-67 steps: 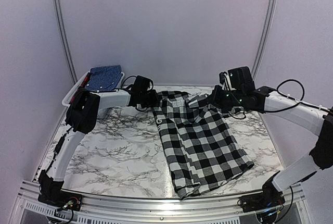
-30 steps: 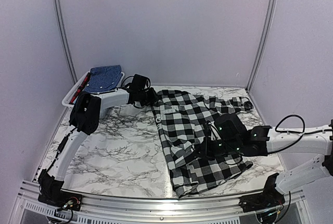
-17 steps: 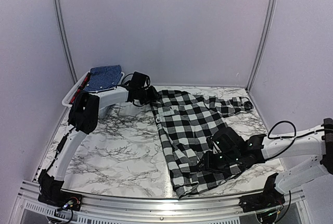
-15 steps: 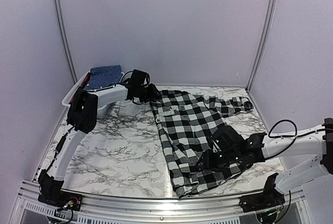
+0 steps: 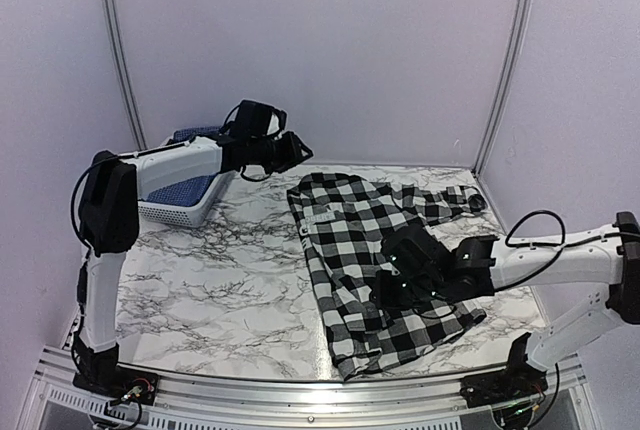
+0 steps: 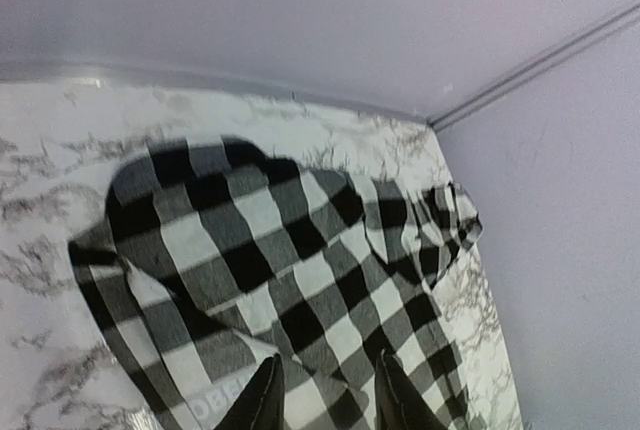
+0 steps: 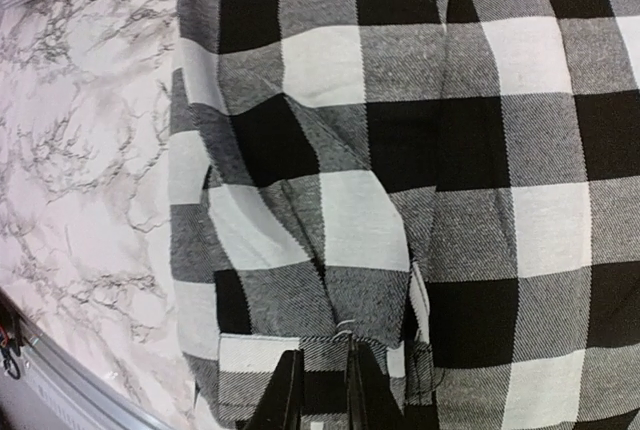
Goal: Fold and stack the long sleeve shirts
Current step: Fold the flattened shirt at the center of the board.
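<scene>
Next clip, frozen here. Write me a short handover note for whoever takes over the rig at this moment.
Left gripper: open, empty, raised over the far end of the table.
Right gripper: low on the checked shirt, near half, fingers nearly together at a fold; a grip can't be confirmed.
The checked shirt lies on the table, one sleeve out to the far right.
Blue shirt: in the white basket, far left.
Done: checked shirt laid out.
Left: fold it, fold the blue one, stack both.

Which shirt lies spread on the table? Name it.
The black-and-white checked shirt, flat on the marble table; the blue printed shirt sits in the white basket at the far left.
</scene>
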